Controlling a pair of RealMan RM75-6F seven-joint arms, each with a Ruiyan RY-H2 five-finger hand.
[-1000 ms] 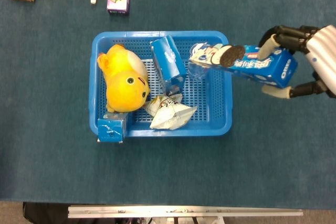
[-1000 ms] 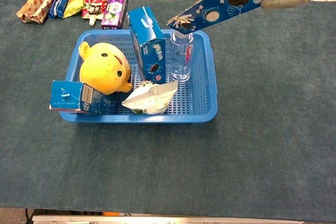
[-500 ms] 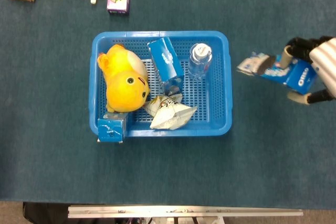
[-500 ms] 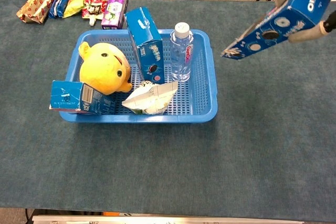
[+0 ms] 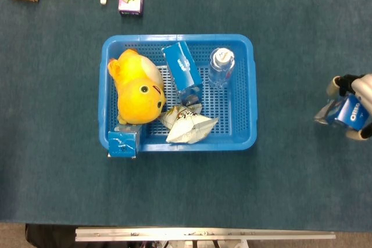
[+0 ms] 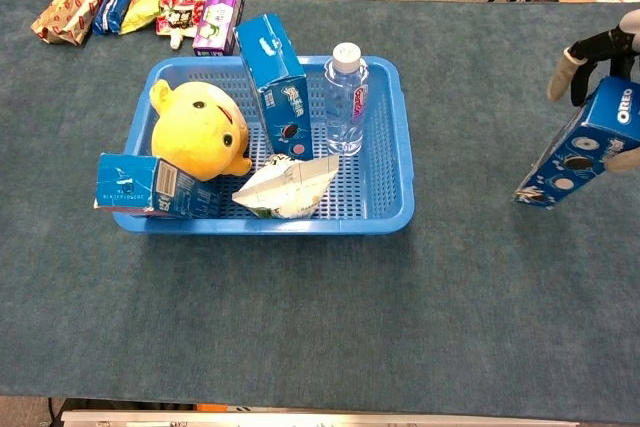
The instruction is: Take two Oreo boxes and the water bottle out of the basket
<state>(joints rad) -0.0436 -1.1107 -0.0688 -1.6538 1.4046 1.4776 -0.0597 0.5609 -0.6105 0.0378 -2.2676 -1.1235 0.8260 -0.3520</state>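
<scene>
In the basket (image 6: 398, 137), beside a yellow plush toy (image 6: 200, 132), the second Oreo box (image 6: 277, 82) and the water bottle (image 6: 345, 99) stand upright, not yet removed. Far right, the right hand (image 6: 600, 52) grips the first Oreo box (image 6: 580, 145), tilted over the counter (image 6: 470, 287). The left hand is out of sight.
</scene>
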